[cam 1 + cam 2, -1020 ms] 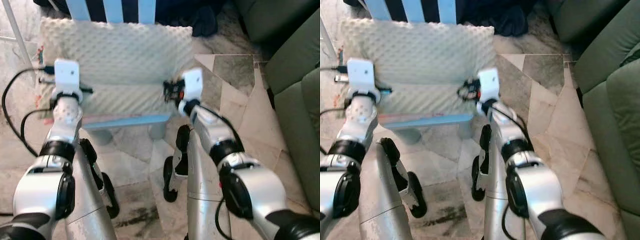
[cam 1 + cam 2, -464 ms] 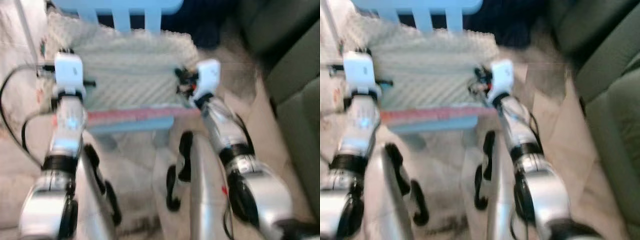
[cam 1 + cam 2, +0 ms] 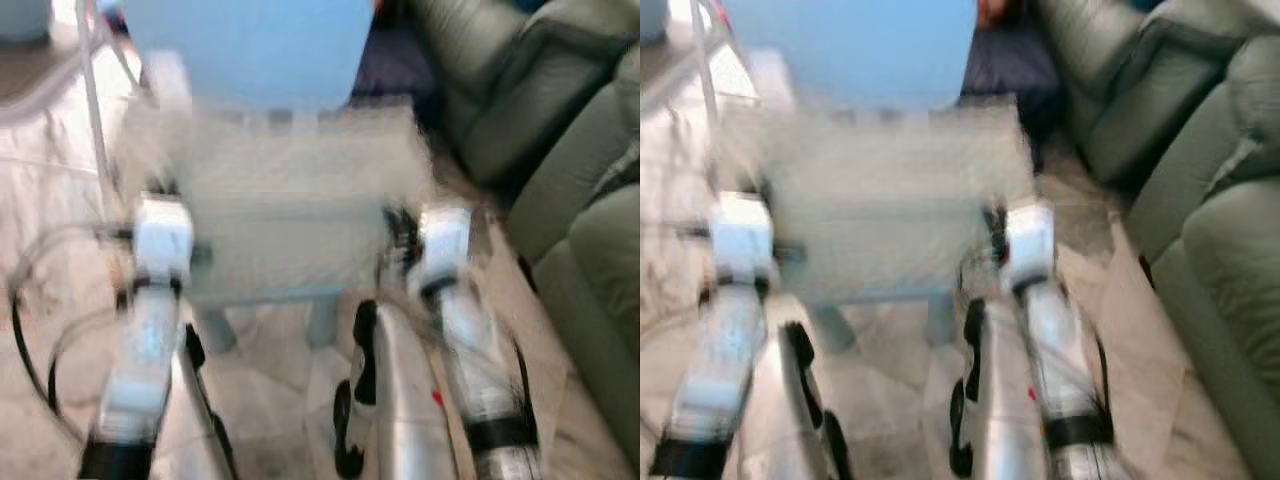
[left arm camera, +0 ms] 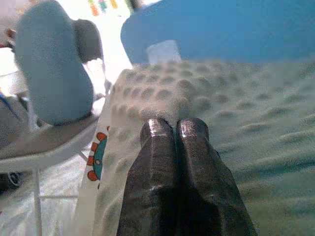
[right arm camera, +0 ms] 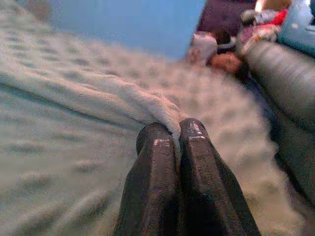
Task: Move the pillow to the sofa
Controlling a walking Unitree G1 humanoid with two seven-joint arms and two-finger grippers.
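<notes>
Lifted since a second ago, the pillow hangs before the blue chair; my left claw and right claw pinch its edges. I should keep both level toward the sofa.

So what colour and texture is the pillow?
Pale cream pillow with raised dots, clearest in the left wrist view.

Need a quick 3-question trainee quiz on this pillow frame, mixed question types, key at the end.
1. True or false: the left pincer is shut on the cream dimpled fabric pillow.
2. Which piece of furniture stands directly behind the pillow: A) blue wooden chair, B) green leather sofa, C) glass table?
3. On which of the robot's sides is the sofa?

Key
1. True; the right pincer pinches a fold too.
2. A.
3. Its right.
</notes>
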